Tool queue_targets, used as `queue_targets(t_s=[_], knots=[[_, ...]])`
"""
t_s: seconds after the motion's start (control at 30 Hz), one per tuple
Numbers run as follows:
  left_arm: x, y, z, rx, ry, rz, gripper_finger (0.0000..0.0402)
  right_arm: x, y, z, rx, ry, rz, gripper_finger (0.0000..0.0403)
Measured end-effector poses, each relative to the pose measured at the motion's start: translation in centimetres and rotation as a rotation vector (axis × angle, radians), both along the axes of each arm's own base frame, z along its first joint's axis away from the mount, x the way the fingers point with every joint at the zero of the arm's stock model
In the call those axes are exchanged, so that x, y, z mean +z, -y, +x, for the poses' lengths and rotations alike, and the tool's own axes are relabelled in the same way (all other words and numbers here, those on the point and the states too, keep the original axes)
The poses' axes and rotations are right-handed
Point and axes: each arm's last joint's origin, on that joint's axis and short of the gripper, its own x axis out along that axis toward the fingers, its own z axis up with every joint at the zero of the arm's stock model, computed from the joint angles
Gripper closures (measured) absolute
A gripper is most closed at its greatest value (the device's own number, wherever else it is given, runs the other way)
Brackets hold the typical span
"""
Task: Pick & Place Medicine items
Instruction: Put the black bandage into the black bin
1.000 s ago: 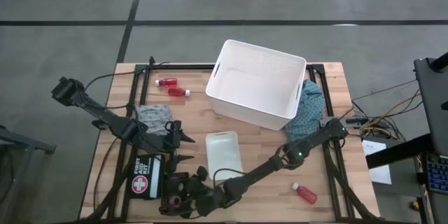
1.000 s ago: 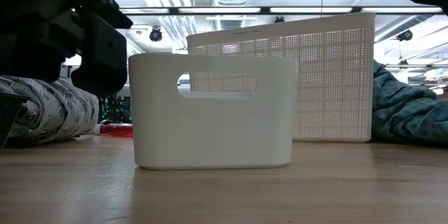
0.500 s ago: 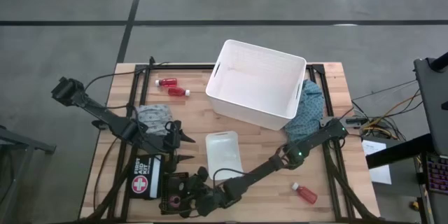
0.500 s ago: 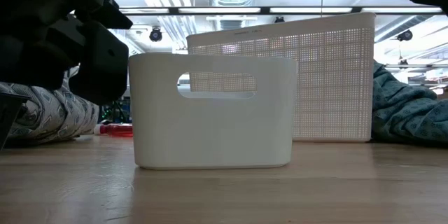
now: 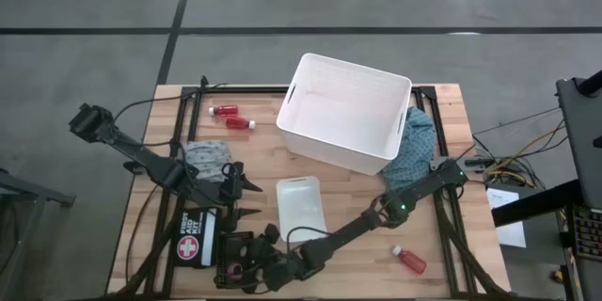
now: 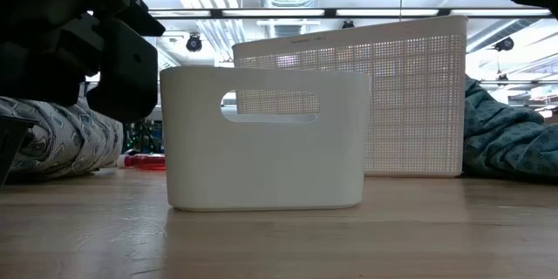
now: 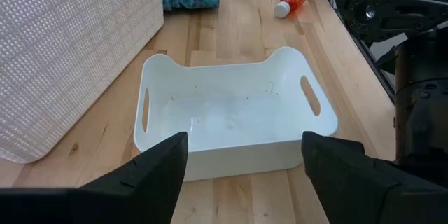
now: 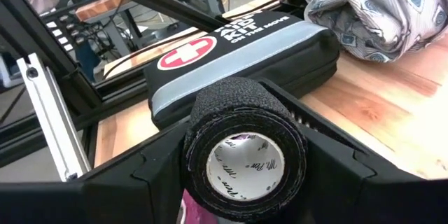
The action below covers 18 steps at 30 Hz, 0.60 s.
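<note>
The dark tape roll (image 8: 245,143) sits pinched in the right pincer (image 5: 246,270) at about 7 o'clock on the desk (image 5: 348,198), right next to the first aid kit (image 5: 198,243). Lift it straight up first, I'd say, so it clears the kit. The small white tray (image 5: 301,209) is close by at 6 o'clock. The left pincer (image 5: 246,198) hangs spread and empty near it.

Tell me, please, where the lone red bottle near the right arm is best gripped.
Grip the bottle across its red body, coming straight down from above: it lies on its side on the bare table, cap toward the small tray, with both long sides free for the fingers.
</note>
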Motion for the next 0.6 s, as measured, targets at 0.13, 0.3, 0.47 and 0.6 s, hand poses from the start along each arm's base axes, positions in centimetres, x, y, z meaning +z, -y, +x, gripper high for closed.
queue_targets(t_s=[0.13, 0.3, 0.47, 0.6], knots=[[0.00, 0.00, 0.00, 0.000, 0.000, 0.000, 0.0115, 0.00, -0.03, 0.01, 0.006, 0.003, 0.018, 0.0172], [0.00, 0.00, 0.00, 0.000, 0.000, 0.000, 0.0115, 0.01, -0.05, 0.02, 0.005, 0.009, 0.040, 0.0147], [0.00, 0.00, 0.00, 0.000, 0.000, 0.000, 0.0115, 0.14, -0.08, 0.06, 0.001, 0.028, 0.067, 0.0108], [0.00, 0.00, 0.00, 0.000, 0.000, 0.000, 0.0115, 0.17, -0.08, 0.06, -0.003, 0.030, 0.067, 0.0078]])
